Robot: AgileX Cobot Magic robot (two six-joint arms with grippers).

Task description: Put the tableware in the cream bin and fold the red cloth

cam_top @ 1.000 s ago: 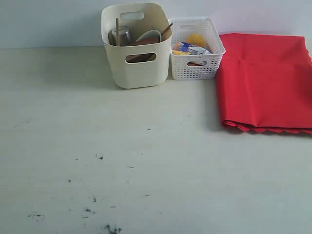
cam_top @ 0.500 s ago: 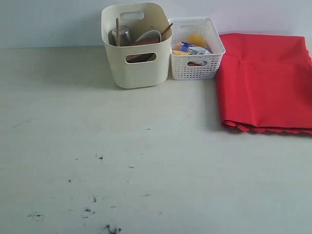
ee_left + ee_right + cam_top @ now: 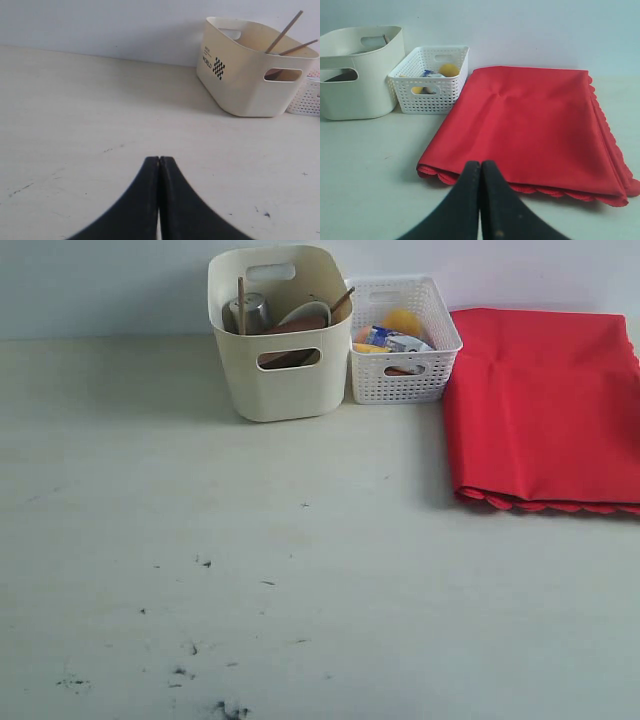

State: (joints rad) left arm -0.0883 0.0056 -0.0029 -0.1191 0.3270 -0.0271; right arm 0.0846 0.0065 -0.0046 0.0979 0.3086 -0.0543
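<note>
Pale scuffed table (image 3: 300, 590) carries the cream bin (image 3: 285, 390) with the tableware (image 3: 252, 312) inside and the red cloth (image 3: 545, 410) folded nearby; left tool (image 3: 159, 161) and right tool (image 3: 480, 164) are both pinched shut, empty. Any low sweep could snag its scalloped edge and spoil the fold

Bench (image 3: 300, 540): pale off-white surface, matte, with scattered dark specks (image 3: 230, 708) near its front edge. Wall (image 3: 100, 280): plain, pale blue-grey, meeting the bench's far edge. Lighting: even, soft shadows.
</note>
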